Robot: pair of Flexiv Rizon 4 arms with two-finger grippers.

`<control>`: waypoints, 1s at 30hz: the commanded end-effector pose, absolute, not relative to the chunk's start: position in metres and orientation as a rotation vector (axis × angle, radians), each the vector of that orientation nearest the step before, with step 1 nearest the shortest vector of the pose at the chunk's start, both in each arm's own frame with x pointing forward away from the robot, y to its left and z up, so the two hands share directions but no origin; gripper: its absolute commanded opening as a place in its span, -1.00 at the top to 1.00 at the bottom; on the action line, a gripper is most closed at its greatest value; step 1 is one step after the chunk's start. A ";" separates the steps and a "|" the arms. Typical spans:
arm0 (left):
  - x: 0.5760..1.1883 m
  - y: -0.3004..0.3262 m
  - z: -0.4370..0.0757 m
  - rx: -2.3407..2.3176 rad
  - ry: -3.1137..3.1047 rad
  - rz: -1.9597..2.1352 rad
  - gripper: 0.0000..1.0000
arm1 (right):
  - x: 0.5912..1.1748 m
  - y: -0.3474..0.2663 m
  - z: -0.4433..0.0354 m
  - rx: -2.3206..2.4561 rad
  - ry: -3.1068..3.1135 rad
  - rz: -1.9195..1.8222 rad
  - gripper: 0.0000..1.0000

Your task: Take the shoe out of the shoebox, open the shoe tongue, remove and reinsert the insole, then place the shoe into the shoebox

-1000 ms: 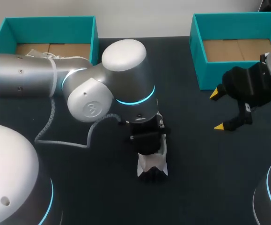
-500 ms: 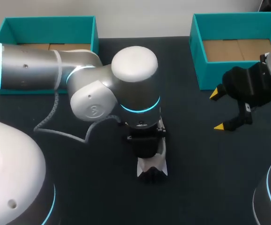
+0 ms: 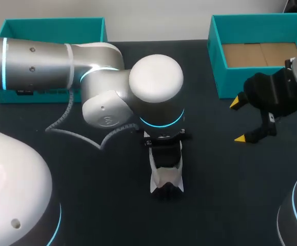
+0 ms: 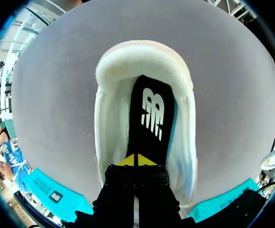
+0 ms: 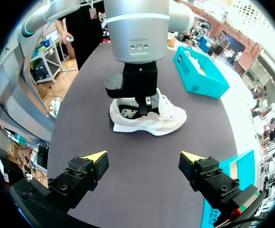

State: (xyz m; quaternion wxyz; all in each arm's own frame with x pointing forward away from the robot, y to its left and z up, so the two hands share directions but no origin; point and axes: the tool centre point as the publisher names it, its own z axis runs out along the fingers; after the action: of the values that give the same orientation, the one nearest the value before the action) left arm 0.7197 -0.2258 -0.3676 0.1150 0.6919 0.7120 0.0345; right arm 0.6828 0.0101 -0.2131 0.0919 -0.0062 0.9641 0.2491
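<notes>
Covering most of the shoe (image 3: 166,179) in the head view, the left arm (image 3: 156,82) leaves only a white end with a dark sole edge showing, but does not hide the left gripper's black body. Its wrist view shows the yellow tips pressed together down inside the shoe's opening, against the black insole (image 4: 149,114); whether they nip the insole's edge cannot be made out. The arm also cuts off the front of the far-left teal box (image 3: 51,24). The shoe stands upright on its sole near the middle of the tabletop (image 3: 107,205). It has a white upper, a padded white collar, white laces and a teal strip beside the insole, which bears a white logo. The right gripper (image 3: 239,121) hangs with fingers spread wide, holding nothing, near the tabletop's right edge. It is just in front of the far-right teal box (image 3: 217,61) and well apart from the shoe.
</notes>
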 end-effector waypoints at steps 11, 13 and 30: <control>0.716 -0.215 -0.368 1.979 2.111 0.163 -1.00 | 0.683 0.011 -0.214 -0.018 2.864 0.737 -1.00; 0.715 -0.214 -0.367 1.975 2.109 0.166 -1.00 | 0.683 0.011 -0.214 -0.018 2.864 0.737 -1.00; 0.711 -0.203 -0.345 1.957 2.069 0.139 -1.00 | 0.683 0.011 -0.214 -0.018 2.864 0.737 -1.00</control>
State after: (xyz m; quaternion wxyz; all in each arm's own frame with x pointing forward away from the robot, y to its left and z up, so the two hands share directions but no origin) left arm 0.7099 -0.2130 -0.3518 0.1421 0.6780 0.7192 0.0538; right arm 0.6827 0.0101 -0.2131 0.0919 -0.0062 0.9641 0.2491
